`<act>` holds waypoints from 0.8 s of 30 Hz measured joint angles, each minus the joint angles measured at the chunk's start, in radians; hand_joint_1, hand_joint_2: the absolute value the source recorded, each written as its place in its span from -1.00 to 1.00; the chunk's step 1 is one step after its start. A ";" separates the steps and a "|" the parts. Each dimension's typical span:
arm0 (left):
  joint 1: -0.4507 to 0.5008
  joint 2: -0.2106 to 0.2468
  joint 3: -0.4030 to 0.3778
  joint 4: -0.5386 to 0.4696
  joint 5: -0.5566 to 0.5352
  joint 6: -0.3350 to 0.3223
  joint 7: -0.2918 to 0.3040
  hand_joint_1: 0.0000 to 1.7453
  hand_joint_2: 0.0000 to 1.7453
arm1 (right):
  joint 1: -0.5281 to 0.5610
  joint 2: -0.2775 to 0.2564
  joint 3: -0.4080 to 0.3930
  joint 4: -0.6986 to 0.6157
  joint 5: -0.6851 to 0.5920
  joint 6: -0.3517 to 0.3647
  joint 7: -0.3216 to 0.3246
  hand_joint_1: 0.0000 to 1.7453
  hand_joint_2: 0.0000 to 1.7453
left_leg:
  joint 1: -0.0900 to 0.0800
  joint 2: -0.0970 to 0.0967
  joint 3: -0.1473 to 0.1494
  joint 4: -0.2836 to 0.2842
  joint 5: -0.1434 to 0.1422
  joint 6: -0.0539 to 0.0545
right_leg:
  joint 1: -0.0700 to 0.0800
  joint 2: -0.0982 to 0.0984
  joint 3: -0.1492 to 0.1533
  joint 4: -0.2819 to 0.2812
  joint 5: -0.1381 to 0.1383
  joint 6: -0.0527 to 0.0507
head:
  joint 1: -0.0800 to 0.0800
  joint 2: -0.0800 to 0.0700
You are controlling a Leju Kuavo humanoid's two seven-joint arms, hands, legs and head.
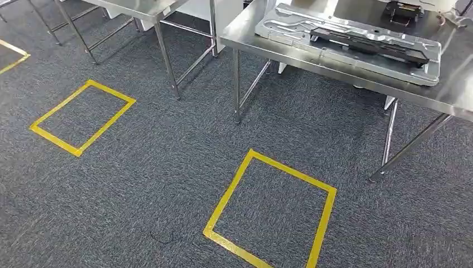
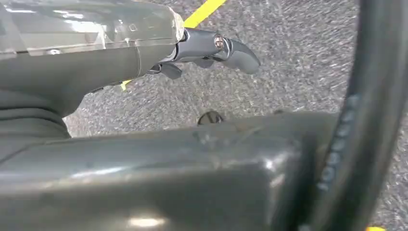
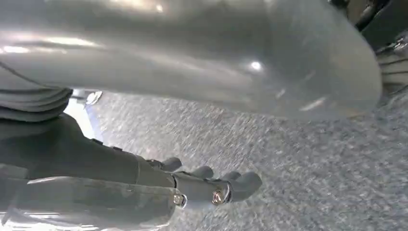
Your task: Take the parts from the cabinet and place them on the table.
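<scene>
A steel table point(image 1: 290, 53) is standing at the upper right of the head view, carrying a silver metal tray point(image 1: 290, 30) with a long black part point(image 1: 368, 44) lying across it. Yellow tape squares point(image 1: 271, 209) are marking the grey carpet point(image 1: 167, 184). The left hand point(image 2: 211, 50) and right hand point(image 3: 207, 185) are hanging over carpet, fingers loosely extended, grasping nothing.

Grey carpet point(image 1: 167, 184) fills the frame, with yellow tape squares point(image 1: 271, 211) at left and lower centre. Steel tables point(image 1: 245, 30) stand along the top.
</scene>
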 joint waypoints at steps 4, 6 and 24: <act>-0.004 0.003 0.000 0.000 0.008 0.003 0.010 -1.00 -1.00 | 0.007 0.000 0.003 0.000 0.012 0.013 -0.005 -1.00 -1.00 | 0.002 0.105 -0.074 0.169 -0.104 -0.020 | -0.009 -0.057 0.007 -0.014 0.005 -0.024 | -0.002 0.000; -0.005 0.005 0.000 0.000 0.015 0.004 0.019 -1.00 -1.00 | 0.010 0.000 0.003 0.000 0.018 0.017 -0.005 -1.00 -1.00 | 0.008 0.114 -0.140 0.305 -0.150 -0.029 | -0.006 -0.087 0.006 -0.013 0.002 -0.025 | -0.002 0.000; -0.002 0.016 0.010 0.000 0.035 0.029 0.042 -1.00 -1.00 | 0.007 -0.001 0.011 0.002 0.040 0.018 -0.005 -1.00 -1.00 | -0.004 0.057 0.015 -0.007 0.006 0.034 | -0.004 -0.052 -0.082 0.201 -0.079 0.019 | -0.001 0.000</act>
